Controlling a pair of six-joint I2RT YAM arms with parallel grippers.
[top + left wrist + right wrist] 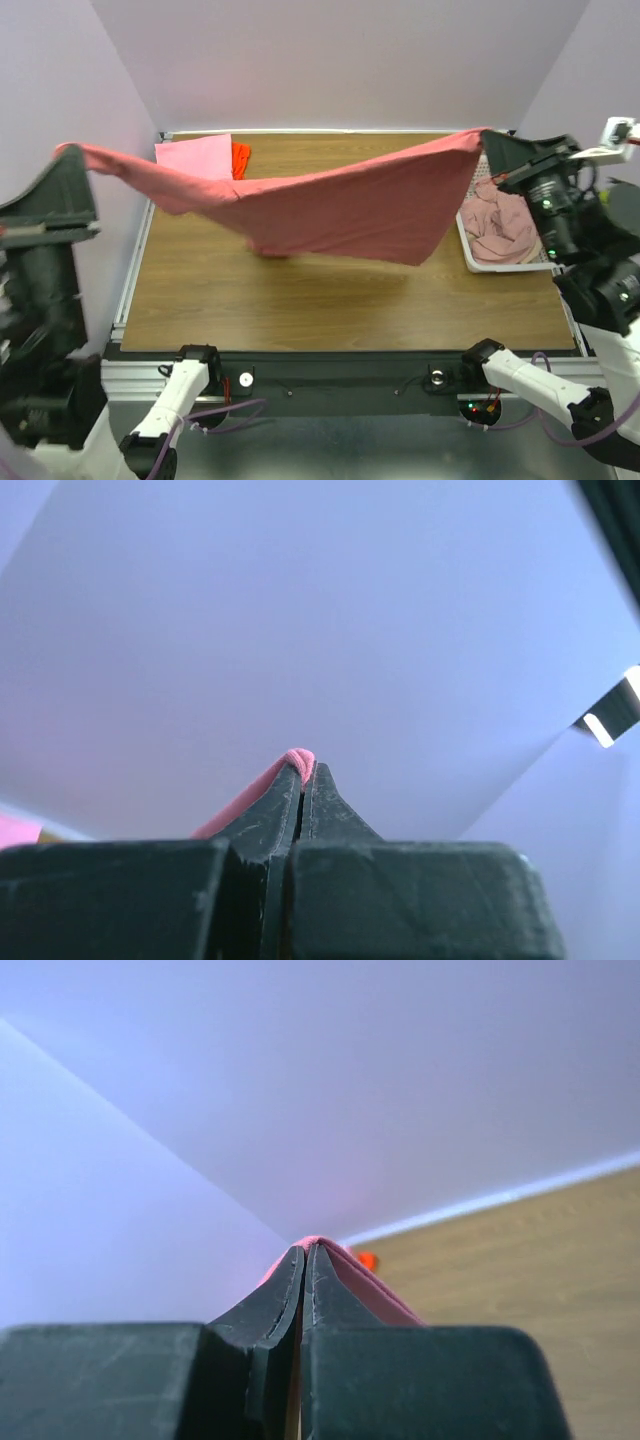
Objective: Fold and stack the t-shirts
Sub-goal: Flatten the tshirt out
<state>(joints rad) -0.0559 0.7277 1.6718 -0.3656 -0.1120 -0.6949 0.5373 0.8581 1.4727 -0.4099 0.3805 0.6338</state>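
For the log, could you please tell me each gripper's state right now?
Left gripper: closed on one end of the rose-red t-shirt, lifted above the table.
Right gripper: closed on its other end.

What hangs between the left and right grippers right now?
Only the large rose-red t-shirt, pinched by the left gripper and right gripper, sagging over the table; the top external view shows it.

A wooden table (350,300) with brown grain stands inside 3 plain walls of pale lilac colour: the back wall (340,60), the left wall (70,90), the right wall (585,50). An aluminium rail (128,290) borders its left edge. The light is soft and even.
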